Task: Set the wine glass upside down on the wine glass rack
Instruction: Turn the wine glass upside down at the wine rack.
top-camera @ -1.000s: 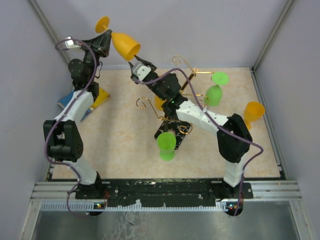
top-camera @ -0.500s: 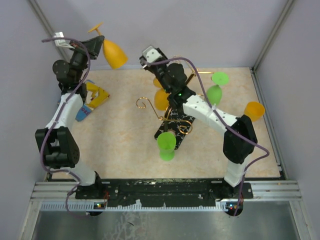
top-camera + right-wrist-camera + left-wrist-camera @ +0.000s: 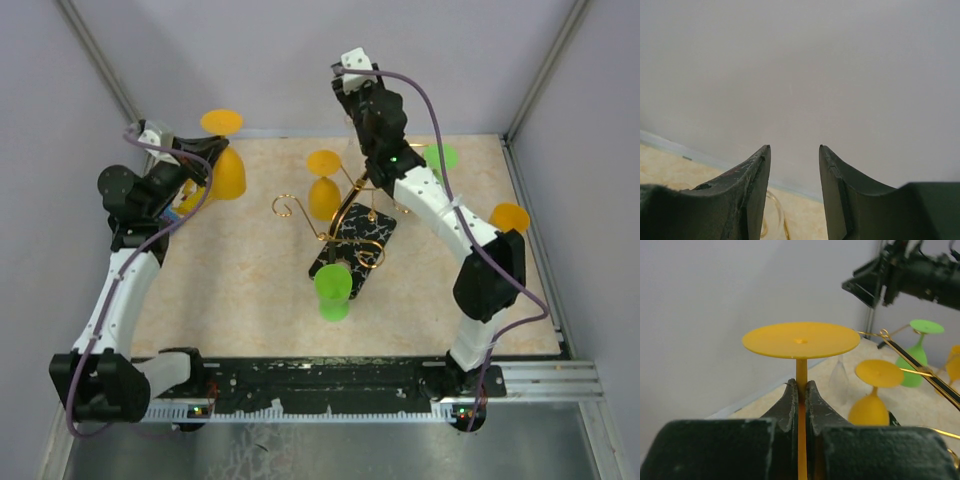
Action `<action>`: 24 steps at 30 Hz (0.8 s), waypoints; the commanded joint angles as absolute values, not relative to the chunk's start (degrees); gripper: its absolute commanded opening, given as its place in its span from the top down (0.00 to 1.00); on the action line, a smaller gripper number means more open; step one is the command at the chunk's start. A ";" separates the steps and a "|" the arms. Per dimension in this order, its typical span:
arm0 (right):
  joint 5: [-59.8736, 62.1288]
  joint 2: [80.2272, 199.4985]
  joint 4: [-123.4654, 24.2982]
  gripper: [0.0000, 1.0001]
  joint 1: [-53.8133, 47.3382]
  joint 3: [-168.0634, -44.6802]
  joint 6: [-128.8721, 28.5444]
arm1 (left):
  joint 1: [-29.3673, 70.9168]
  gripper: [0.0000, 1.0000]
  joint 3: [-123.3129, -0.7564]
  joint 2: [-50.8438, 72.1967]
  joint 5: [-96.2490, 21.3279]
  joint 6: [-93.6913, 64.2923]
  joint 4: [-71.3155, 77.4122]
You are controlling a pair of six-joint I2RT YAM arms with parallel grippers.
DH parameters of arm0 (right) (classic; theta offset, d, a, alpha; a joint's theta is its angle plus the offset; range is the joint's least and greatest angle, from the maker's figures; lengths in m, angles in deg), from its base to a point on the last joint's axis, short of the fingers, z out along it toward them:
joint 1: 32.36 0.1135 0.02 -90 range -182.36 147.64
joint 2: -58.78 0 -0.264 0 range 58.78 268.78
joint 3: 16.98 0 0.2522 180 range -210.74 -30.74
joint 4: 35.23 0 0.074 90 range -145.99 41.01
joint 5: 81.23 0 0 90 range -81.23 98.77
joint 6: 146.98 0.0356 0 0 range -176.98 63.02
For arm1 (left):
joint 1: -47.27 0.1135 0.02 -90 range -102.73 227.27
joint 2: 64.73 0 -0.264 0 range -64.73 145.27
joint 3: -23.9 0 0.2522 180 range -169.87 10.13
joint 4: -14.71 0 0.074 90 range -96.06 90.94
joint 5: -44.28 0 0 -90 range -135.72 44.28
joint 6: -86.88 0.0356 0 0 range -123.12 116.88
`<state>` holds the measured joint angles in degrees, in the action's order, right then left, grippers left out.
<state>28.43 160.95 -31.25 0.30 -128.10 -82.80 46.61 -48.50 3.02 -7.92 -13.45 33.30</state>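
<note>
An orange wine glass [image 3: 228, 172] hangs upside down at the table's left, foot [image 3: 801, 340] on top. My left gripper [image 3: 801, 386] is shut on its thin stem [image 3: 801, 371]. The wine glass rack [image 3: 352, 240], gold wire arms on a black marbled base, stands mid-table, to the right of the held glass and apart from it. Another orange glass [image 3: 323, 192] and a green glass [image 3: 432, 170] hang on it. My right gripper [image 3: 794, 148] is open and empty, raised over the rack's far end and facing the back wall.
A second green glass [image 3: 333, 291] sits by the rack base's near end. An orange glass [image 3: 509, 218] stands at the right edge. A clear glass [image 3: 839, 380] hangs upside down from the rack's far end. Grey walls close in the back and both sides.
My left arm swung the orange glass down from high at the back wall and turned it foot-up. My right gripper drew away from its bowl, moved to the right and opened wider.
</note>
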 commanded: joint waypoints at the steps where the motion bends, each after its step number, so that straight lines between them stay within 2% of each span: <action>1: 31.48 160.23 -33.14 0.56 -0.76 -135.01 -80.88 | 44.43 1.00 -45.13 -3.94 -0.91 -7.79 24.94; 12: 33.50 163.94 -41.33 0.52 -3.30 -144.90 -78.20 | 36.90 1.00 -42.81 -14.93 2.09 -7.95 4.63; 24: 34.34 164.52 -41.33 0.50 -3.71 -146.04 -80.74 | 33.83 1.00 -34.53 -22.08 1.55 -12.82 3.81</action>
<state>33.15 164.49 -43.03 -3.37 -142.33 -79.39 34.78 -36.45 -21.16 0.87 -11.48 3.86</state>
